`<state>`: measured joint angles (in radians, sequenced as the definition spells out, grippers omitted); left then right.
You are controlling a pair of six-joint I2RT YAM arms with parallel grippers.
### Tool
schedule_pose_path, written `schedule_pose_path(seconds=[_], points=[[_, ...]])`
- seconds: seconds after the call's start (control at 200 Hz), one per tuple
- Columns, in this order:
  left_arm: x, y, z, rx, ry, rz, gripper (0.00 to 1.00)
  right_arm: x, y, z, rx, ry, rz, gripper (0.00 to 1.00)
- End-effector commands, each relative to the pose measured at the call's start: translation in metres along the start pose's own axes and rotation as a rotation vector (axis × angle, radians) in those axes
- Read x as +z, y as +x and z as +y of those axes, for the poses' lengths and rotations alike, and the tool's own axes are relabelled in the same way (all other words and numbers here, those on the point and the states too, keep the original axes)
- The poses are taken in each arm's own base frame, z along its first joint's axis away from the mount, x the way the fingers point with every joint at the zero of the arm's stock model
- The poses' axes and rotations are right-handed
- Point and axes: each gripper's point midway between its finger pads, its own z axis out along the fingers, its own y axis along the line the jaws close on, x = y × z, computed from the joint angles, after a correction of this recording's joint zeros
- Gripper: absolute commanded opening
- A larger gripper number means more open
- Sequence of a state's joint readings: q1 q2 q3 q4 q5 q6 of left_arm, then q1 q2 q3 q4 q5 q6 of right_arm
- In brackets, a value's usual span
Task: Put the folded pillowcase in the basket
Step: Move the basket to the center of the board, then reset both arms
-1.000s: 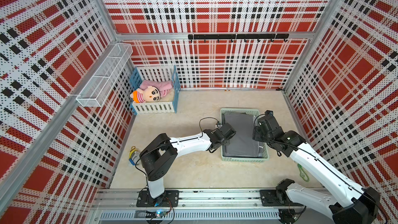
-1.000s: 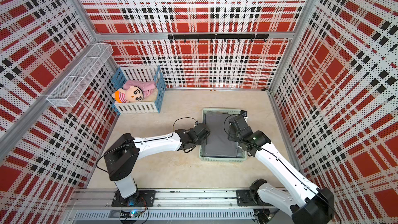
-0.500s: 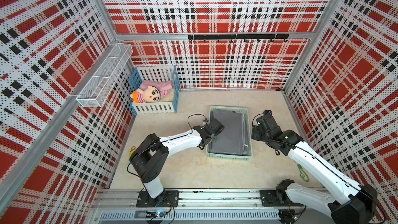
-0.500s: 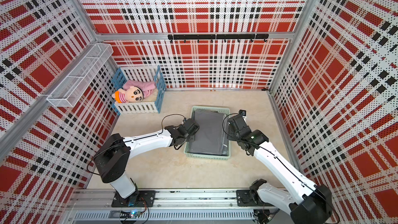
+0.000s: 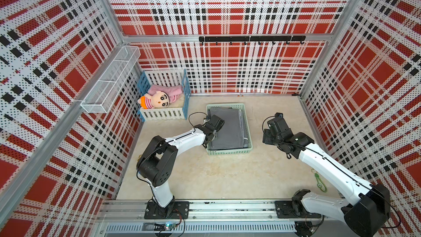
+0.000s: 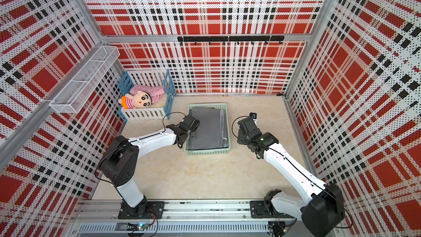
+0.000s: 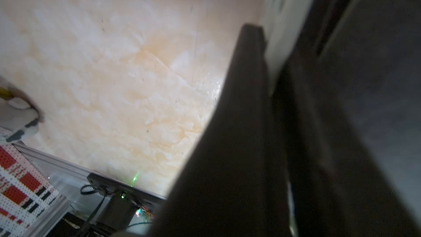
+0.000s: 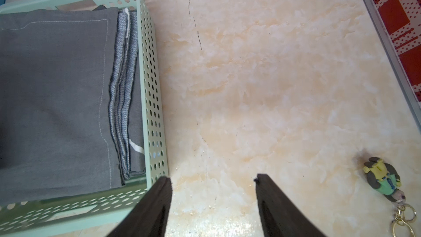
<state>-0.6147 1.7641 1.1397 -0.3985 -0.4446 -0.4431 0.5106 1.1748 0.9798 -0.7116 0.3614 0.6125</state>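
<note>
Grey cloth, folded: the pillowcase (image 5: 230,131) lies flat inside the basket (image 5: 227,152) and fills most of its floor, with no edge over the rim. Both top views show this.

Top views. Item: mint-green basket on the marbled table (image 5: 205,174), near the toy crib (image 5: 163,114) but apart from it. At the basket's crib-side wall sits the left gripper (image 5: 211,137), low against the rim. Over bare table on the opposite side hangs the right gripper (image 5: 267,138), just beside the basket and not touching it. One keychain (image 5: 320,183) lies well apart, by the right arm.

Left wrist view. On the left gripper (image 7: 273,49) the jaws are drawn close together, with a pale strip of the basket (image 7: 280,7) wall between them. This is judged a pinch on that wall, though the picture is dark and soft. The grey mass beyond is probably the pillowcase.

Right wrist view. On the right gripper (image 8: 213,177) the jaws stand well apart, with nothing between them but table. A corner of the basket (image 8: 152,87) is just beside one finger. The pillowcase (image 8: 57,87) lies level, its stacked fold edges toward the perforated wall.

Status. Placement reads as done: the cloth is in, settled, and gripped by nothing. Remaining, by judgement: the left gripper lets go of the basket and both arms draw clear.
</note>
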Motion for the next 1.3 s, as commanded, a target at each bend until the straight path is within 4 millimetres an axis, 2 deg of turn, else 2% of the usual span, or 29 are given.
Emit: schedule_pose_path(seconds=[0.0, 0.195, 0.225, 0.235, 0.245, 0.261, 0.286, 0.306, 0.346, 0.391, 0.406, 0.411, 0.416, 0.426, 0.576, 0.616, 0.681, 0.736, 0.777, 0.852, 0.882, 0.942, 1.007, 1.052, 1.122, 1.177, 1.293], points=[[0.004, -0.025, -0.016, 0.046, 0.056, -0.086, 0.0, -0.001, -0.009, 0.002, 0.008, -0.01, -0.02, 0.65], [-0.001, -0.035, -0.028, 0.033, 0.106, -0.106, 0.0, 0.0, -0.011, 0.005, 0.007, -0.011, -0.015, 0.67], [-0.003, -0.034, -0.027, 0.026, 0.107, -0.104, 0.0, 0.001, -0.011, 0.005, 0.005, -0.009, -0.014, 0.72], [-0.003, -0.034, -0.026, 0.024, 0.107, -0.103, 0.0, 0.001, -0.012, 0.005, 0.005, -0.007, -0.013, 0.8], [-0.004, -0.033, -0.026, 0.02, 0.106, -0.103, 0.03, 0.0, -0.013, 0.005, 0.005, -0.006, -0.015, 0.94], [-0.006, -0.033, -0.025, 0.018, 0.106, -0.105, 0.1, 0.001, -0.013, 0.005, 0.002, -0.003, -0.013, 1.0], [-0.008, -0.032, -0.023, 0.018, 0.107, -0.103, 0.26, 0.0, -0.015, 0.004, -0.003, 0.003, -0.017, 1.0], [-0.012, -0.032, -0.021, 0.017, 0.109, -0.109, 0.34, 0.0, -0.017, 0.005, -0.012, 0.001, -0.022, 1.0], [-0.023, -0.036, -0.015, -0.013, 0.09, -0.139, 0.42, -0.002, -0.022, 0.008, -0.03, -0.008, -0.035, 1.0], [-0.042, -0.044, -0.007, -0.037, 0.05, -0.194, 0.59, -0.006, -0.029, 0.011, -0.069, -0.023, -0.058, 1.0], [-0.048, -0.047, -0.003, -0.042, 0.031, -0.211, 0.8, -0.008, -0.033, 0.011, -0.068, -0.025, -0.071, 1.0], [-0.051, -0.048, -0.002, -0.042, 0.027, -0.217, 0.9, -0.009, -0.033, 0.012, -0.069, -0.025, -0.075, 1.0], [-0.053, -0.049, 0.0, -0.044, 0.02, -0.225, 0.95, -0.009, -0.034, 0.012, -0.07, -0.025, -0.078, 1.0], [-0.058, -0.05, 0.001, -0.041, 0.013, -0.235, 0.99, -0.011, -0.037, 0.012, -0.07, -0.028, -0.088, 1.0], [-0.132, -0.08, 0.028, -0.094, -0.091, -0.408, 1.0, -0.036, -0.082, 0.01, -0.079, 0.01, -0.221, 1.0], [-0.147, -0.088, 0.04, -0.122, -0.118, -0.451, 0.99, -0.043, -0.096, 0.003, -0.061, 0.058, -0.269, 1.0], [-0.168, -0.1, 0.07, -0.19, -0.192, -0.536, 1.0, -0.053, -0.116, -0.002, -0.081, 0.11, -0.35, 1.0], [-0.175, -0.11, 0.092, -0.212, -0.197, -0.589, 1.0, -0.052, -0.129, -0.003, -0.156, 0.147, -0.418, 1.0], [-0.171, -0.116, 0.104, -0.201, -0.15, -0.608, 1.0, -0.042, -0.132, -0.001, -0.216, 0.177, -0.458, 1.0], [-0.158, -0.125, 0.114, -0.076, 0.023, -0.68, 1.0, -0.005, -0.124, 0.008, -0.445, 0.224, -0.455, 1.0], [-0.152, -0.123, 0.128, -0.087, 0.036, -0.711, 1.0, 0.012, -0.12, 0.004, -0.492, 0.261, -0.427, 1.0], [-0.135, -0.109, 0.166, -0.192, -0.009, -0.748, 1.0, 0.05, -0.114, -0.011, -0.468, 0.251, -0.352, 1.0], [-0.111, -0.094, 0.198, -0.246, -0.015, -0.73, 1.0, 0.082, -0.109, -0.029, -0.327, 0.144, -0.316, 1.0], [-0.093, -0.082, 0.211, -0.268, -0.024, -0.689, 1.0, 0.091, -0.108, -0.036, -0.292, 0.103, -0.353, 1.0], [-0.071, -0.065, 0.22, -0.277, -0.031, -0.649, 1.0, 0.094, -0.103, -0.044, -0.314, 0.12, -0.459, 1.0], [-0.062, -0.054, 0.231, -0.325, -0.05, -0.665, 1.0, 0.097, -0.098, -0.054, -0.277, 0.126, -0.507, 1.0], [-0.051, -0.033, 0.249, -0.409, -0.088, -0.705, 1.0, 0.102, -0.074, -0.07, -0.233, 0.167, -0.534, 1.0]])
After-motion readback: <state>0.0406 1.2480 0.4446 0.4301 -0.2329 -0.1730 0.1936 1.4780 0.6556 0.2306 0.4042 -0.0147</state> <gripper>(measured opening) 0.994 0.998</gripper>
